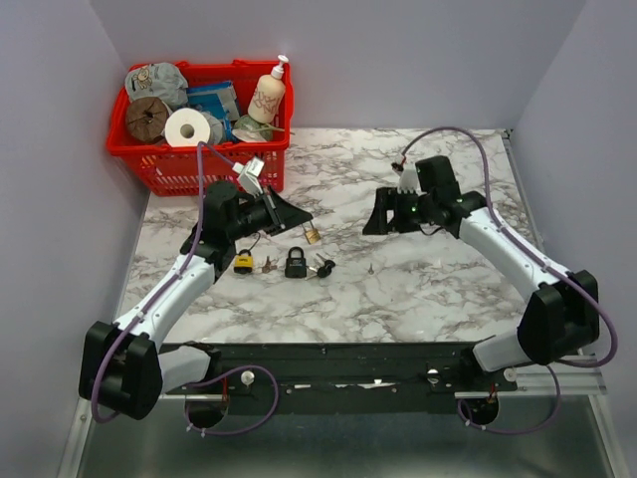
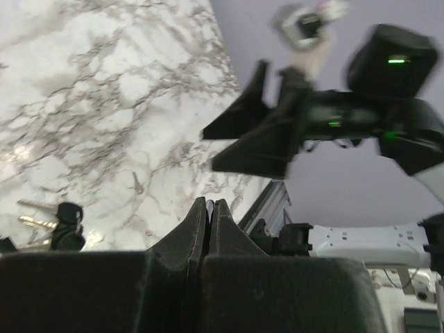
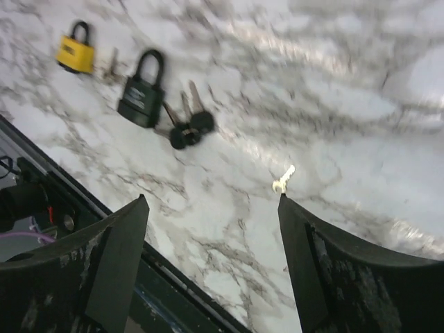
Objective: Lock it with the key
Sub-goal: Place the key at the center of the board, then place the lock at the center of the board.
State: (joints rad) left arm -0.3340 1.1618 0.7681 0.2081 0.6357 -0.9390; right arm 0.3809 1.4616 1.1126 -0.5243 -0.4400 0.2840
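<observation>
A black padlock (image 1: 296, 263) lies on the marble table (image 1: 418, 289) with a black-headed key bunch (image 1: 323, 267) just right of it. A yellow padlock (image 1: 243, 263) lies to its left, a small brass padlock (image 1: 312, 235) hangs from my left gripper. A small loose key (image 1: 370, 269) lies further right. My left gripper (image 1: 297, 216) is shut, raised, holding the brass padlock. My right gripper (image 1: 376, 215) is open and empty above the table. The right wrist view shows the black padlock (image 3: 142, 94), key bunch (image 3: 187, 128), yellow padlock (image 3: 75, 52) and loose key (image 3: 283, 179) just off its right fingertip.
A red basket (image 1: 159, 164) with a toilet roll, a bottle and other items stands at the back left, close behind my left arm. Grey walls close in the table on three sides. In the left wrist view the right gripper (image 2: 257, 132) faces mine.
</observation>
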